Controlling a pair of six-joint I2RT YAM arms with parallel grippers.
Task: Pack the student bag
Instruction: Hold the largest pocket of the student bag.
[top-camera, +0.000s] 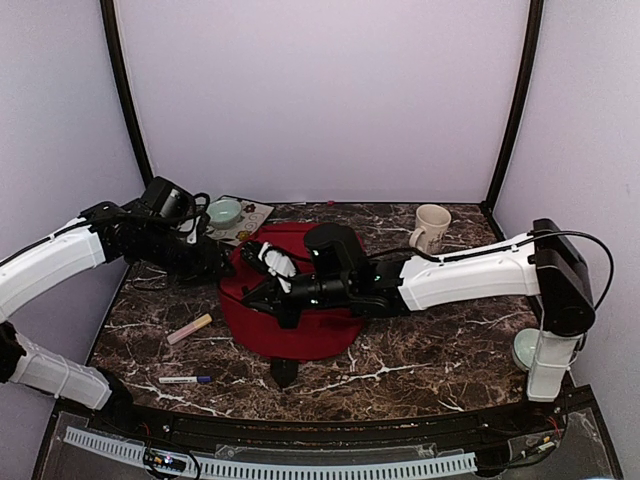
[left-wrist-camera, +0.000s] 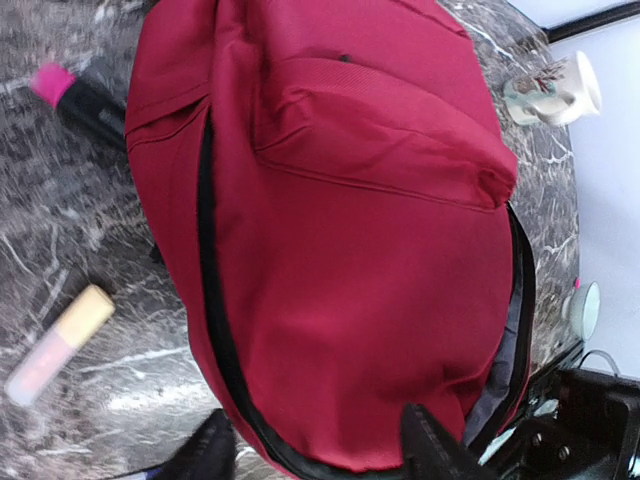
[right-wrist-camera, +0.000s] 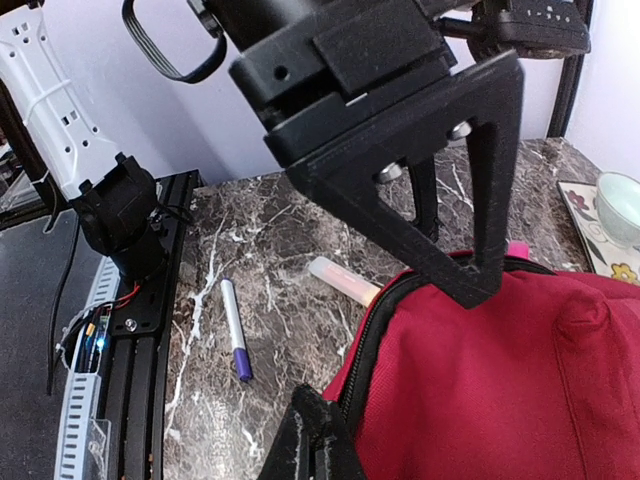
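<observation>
The red student bag (top-camera: 300, 325) lies flat in the middle of the marble table, with its dark zipper running along the edge. My left gripper (top-camera: 226, 263) is at the bag's far left edge. In the left wrist view it (left-wrist-camera: 320, 455) is open, its two dark fingertips (left-wrist-camera: 428, 445) straddling a bulge of red fabric (left-wrist-camera: 350, 250). My right gripper (top-camera: 268, 292) reaches over the bag from the right. In the right wrist view it (right-wrist-camera: 395, 350) is shut, with the bag's zipper edge (right-wrist-camera: 375, 330) between its fingers.
A pale pink tube (top-camera: 189, 328) and a purple-capped marker (top-camera: 185, 380) lie left of the bag. A pink-capped dark item (left-wrist-camera: 78, 98) lies by the bag. A teal bowl (top-camera: 224, 211) sits on a patterned plate at the back left. A mug (top-camera: 431, 227) stands at the back right. A teal cup (top-camera: 524, 348) stands by the right arm's base.
</observation>
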